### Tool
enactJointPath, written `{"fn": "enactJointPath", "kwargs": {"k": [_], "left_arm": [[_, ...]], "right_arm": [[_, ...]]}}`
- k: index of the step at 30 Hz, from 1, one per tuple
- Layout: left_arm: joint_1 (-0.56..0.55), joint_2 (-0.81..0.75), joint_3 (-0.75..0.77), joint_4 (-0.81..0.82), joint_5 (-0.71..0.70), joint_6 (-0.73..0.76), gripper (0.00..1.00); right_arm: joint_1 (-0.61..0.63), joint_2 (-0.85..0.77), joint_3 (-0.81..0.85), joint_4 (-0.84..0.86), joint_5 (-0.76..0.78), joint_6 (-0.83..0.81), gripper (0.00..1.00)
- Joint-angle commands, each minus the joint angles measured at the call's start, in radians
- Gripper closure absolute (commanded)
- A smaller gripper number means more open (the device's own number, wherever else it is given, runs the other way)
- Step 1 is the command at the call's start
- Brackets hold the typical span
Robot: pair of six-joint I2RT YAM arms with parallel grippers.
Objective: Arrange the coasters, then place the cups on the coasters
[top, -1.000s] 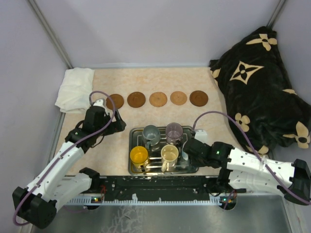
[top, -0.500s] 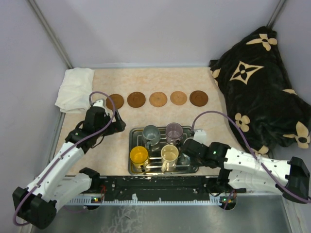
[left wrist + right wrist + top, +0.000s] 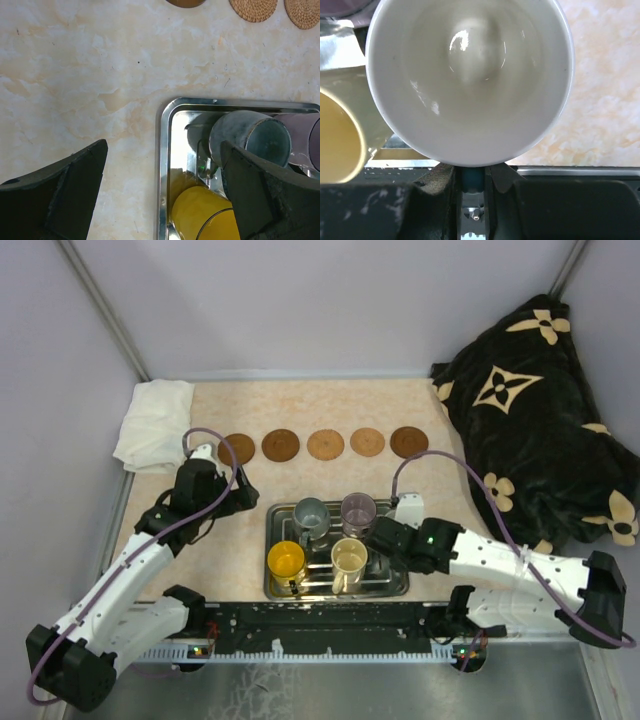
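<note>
Five brown coasters (image 3: 326, 444) lie in a row at the back of the table. The metal tray (image 3: 268, 540) holds the grey cup (image 3: 311, 512), purple cup (image 3: 357, 508), yellow cup (image 3: 286, 560) and cream cup (image 3: 349, 557). My right gripper (image 3: 471, 182) is shut on the blue handle of the light blue cup (image 3: 470, 75), at the tray's right end (image 3: 383, 537); its white inside fills the right wrist view. My left gripper (image 3: 165, 195) hangs open over the table just left of the tray's back left corner, near the grey cup (image 3: 255, 140) and yellow cup (image 3: 210, 215).
A folded white cloth (image 3: 155, 420) lies at the back left. A black flower-patterned cushion (image 3: 540, 420) fills the right side. Grey walls close in the back and sides. The cream cup (image 3: 335, 135) sits close to the left of the held cup.
My right gripper has closed on the light blue cup's handle and shifted slightly toward the back. The left arm has stayed still.
</note>
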Motion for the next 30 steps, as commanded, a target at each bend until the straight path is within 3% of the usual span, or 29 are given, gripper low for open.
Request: {"fn": "enactJointPath", "kwargs": {"k": [1, 8, 17, 30], "left_arm": [[-0.004, -0.002, -0.011, 0.037, -0.008, 0.011, 0.0], [-0.004, 0.021, -0.01, 0.073, 0.004, 0.025, 0.0], [-0.003, 0.069, 0.008, 0.114, 0.014, 0.053, 0.0], [-0.003, 0.15, 0.076, 0.146, -0.039, 0.066, 0.0]], "right_arm": [[0.005, 0.053, 0.162, -0.084, 0.184, 0.017, 1.0], [-0.108, 0.167, 0.375, -0.16, 0.233, -0.116, 1.0], [-0.552, 0.212, 0.472, 0.178, 0.077, -0.592, 1.0], [-0.795, 0.624, 0.776, 0.51, -0.045, -0.86, 1.0]]}}
